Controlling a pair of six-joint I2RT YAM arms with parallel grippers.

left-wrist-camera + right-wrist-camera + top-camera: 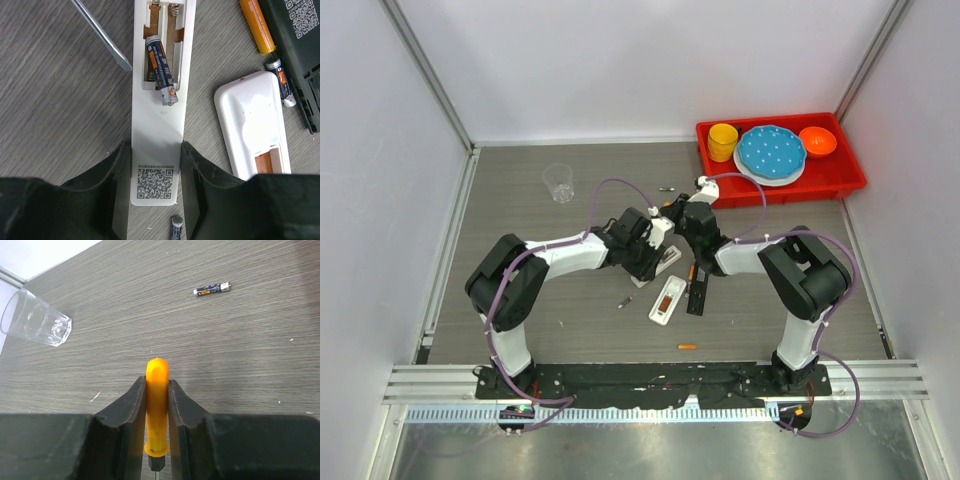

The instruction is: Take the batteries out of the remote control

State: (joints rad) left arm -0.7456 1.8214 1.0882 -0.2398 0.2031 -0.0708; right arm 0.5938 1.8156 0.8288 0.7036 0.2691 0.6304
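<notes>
My left gripper (156, 152) is shut on the sides of a white remote control (157, 127) lying back-up on the table, QR label between the fingers. Its compartment is open, and one dark grey battery (161, 67) lies tilted in it with its near end lifted over the rim. My right gripper (157, 382) is shut on the orange handle of a screwdriver (157, 405). The tool's flat metal tip (117, 56) rests just left of the compartment. From above, both grippers (655, 250) (682, 215) meet at mid-table.
A second white remote (248, 127), open, lies right of the held one, beside a black remote (300, 45). Loose batteries: orange (256, 25), dark (281, 82), (176, 227), (213, 288), (688, 346). A clear cup (558, 182) stands back left; red tray (845, 165) with dishes back right.
</notes>
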